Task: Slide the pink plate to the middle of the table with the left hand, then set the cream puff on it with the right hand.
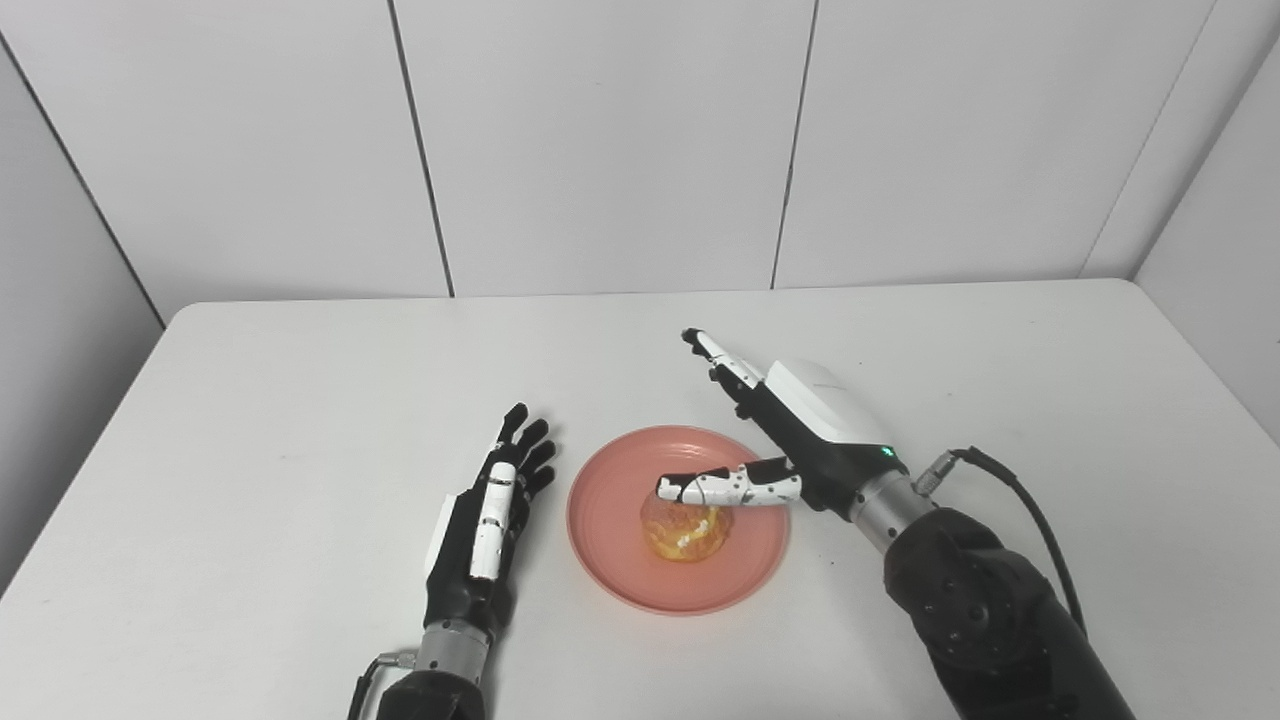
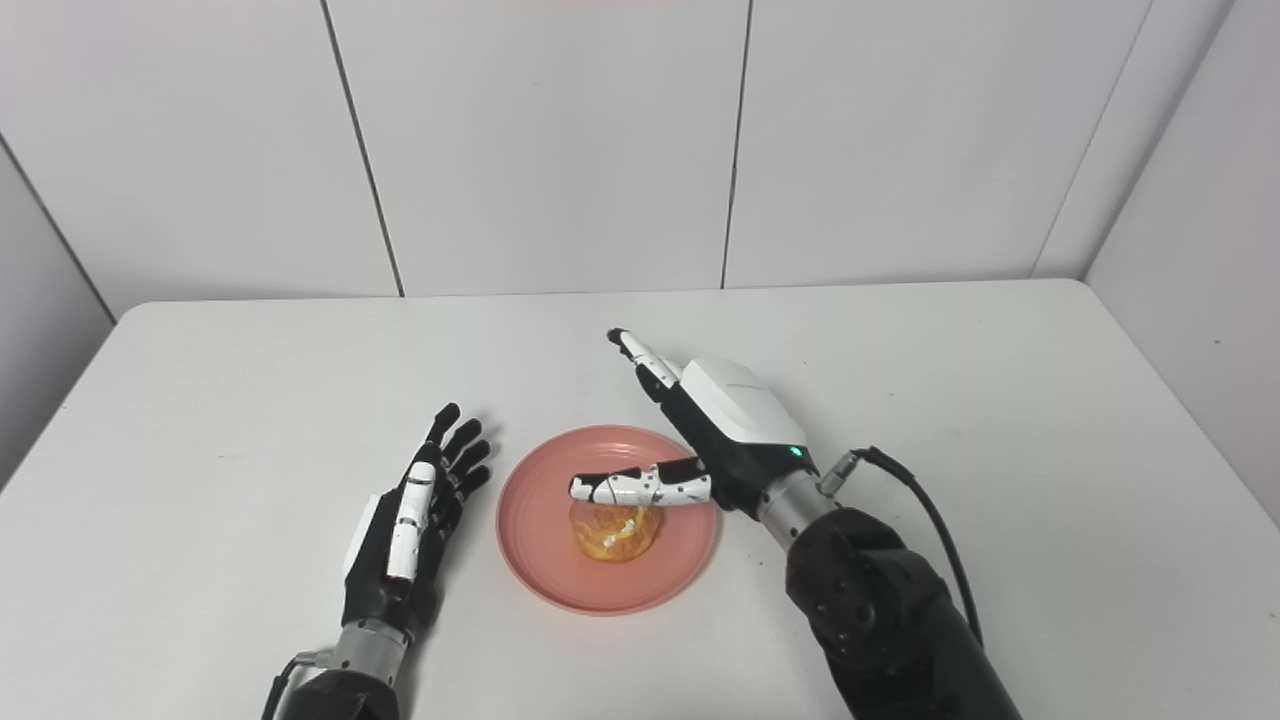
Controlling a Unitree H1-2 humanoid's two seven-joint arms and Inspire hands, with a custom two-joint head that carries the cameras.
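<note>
On the white worktop (image 1: 300, 400), the pink plate (image 1: 610, 560) sits mid-table holding the cream puff (image 1: 683, 532); the right robot hand (image 1: 790, 430), thumb out over the puff and empty, should lift straight clear, while the left robot hand (image 1: 490, 520) rests open beside the plate.

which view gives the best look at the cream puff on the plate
The right eye view, narrowly: the cream puff on the pink plate shows more of its top below the right hand's thumb. The left eye view shows the same puff, with the thumb covering slightly more of its upper edge.
</note>
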